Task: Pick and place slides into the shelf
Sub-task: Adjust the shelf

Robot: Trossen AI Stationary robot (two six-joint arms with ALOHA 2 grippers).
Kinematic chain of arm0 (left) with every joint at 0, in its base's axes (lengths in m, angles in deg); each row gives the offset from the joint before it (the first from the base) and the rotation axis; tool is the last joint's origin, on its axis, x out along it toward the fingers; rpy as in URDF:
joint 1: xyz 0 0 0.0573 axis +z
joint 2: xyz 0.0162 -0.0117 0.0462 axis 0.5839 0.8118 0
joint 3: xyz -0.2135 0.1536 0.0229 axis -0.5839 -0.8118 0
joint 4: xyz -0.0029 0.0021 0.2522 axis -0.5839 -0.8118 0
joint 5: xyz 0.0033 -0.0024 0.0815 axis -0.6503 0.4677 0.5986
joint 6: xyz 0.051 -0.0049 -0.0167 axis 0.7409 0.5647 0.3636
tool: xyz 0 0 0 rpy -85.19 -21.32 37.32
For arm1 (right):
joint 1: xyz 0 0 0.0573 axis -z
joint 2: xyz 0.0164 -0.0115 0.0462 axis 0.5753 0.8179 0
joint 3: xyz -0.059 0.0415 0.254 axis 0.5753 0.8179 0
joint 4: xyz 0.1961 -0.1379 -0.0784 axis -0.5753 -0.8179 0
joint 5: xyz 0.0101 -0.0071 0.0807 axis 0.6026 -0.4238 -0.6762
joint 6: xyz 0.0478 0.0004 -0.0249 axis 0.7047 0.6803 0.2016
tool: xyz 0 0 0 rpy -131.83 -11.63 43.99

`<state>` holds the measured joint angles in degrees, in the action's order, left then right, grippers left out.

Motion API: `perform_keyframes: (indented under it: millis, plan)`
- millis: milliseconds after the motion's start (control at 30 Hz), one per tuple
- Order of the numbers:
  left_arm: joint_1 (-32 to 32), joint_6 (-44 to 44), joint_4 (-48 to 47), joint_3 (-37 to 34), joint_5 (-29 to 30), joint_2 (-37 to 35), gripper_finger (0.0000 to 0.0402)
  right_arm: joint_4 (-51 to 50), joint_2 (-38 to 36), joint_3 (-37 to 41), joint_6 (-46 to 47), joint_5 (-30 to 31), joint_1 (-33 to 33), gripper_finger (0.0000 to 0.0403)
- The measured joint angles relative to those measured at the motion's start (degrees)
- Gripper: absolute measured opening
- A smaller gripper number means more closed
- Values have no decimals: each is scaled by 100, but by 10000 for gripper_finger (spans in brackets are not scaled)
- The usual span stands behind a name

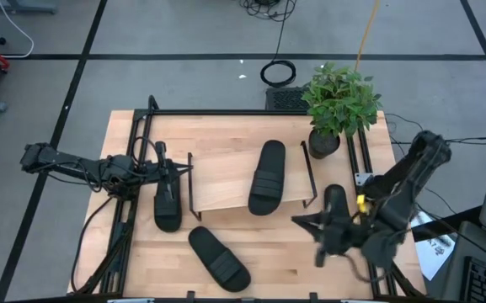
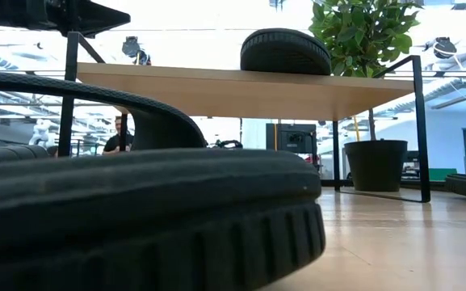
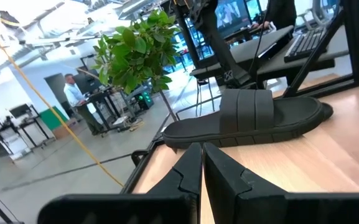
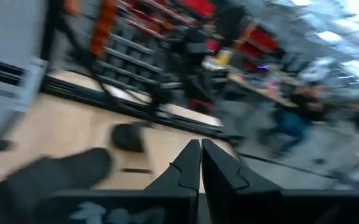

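The table [image 1: 251,257] is seen from above with the shelf [image 1: 226,181] set near its middle, the light top board carried on thin black legs. A potted plant [image 1: 339,105] stands at the far right corner of the table, just beside the shelf.

One slide [image 1: 267,177] lies on the shelf's top board, toward its right end. A second slide [image 1: 218,257] lies on the table in front of the shelf, turned at an angle. A third slide [image 1: 167,206] lies on the table just off the shelf's left end. A fourth slide [image 1: 333,206] lies off the shelf's right end, partly covered by the right arm.

The left arm is stretched in from the table's left edge, and the left gripper [image 1: 162,158] is held above the far end of the third slide, its fingers [image 3: 188,168] pressed together with nothing between them. The right arm is folded in from the right edge, with the right gripper [image 1: 320,229] beside the fourth slide, fingers [image 4: 188,163] likewise brought together and empty.
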<state>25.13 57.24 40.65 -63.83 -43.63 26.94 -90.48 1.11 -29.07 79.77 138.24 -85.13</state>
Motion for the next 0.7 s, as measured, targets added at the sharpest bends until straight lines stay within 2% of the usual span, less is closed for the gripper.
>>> perform_keyframes:
  millis: [167,333,467,633,700]
  plan:
    - [0,-273,35,0,0,146,21,-1094,-525,0,771,-745,-139,22]
    - [-2,-280,211,34,-197,591,21,-1712,-743,0,1103,40,-145,53]
    - [-59,-468,222,403,-423,1147,22,-2317,-959,0,1546,128,-148,104]
    - [-166,-439,183,773,-162,1756,22,-3538,-1020,0,2630,709,-145,179]
    - [-215,-359,173,829,46,1867,22,-4133,-1016,0,3268,831,-147,195]
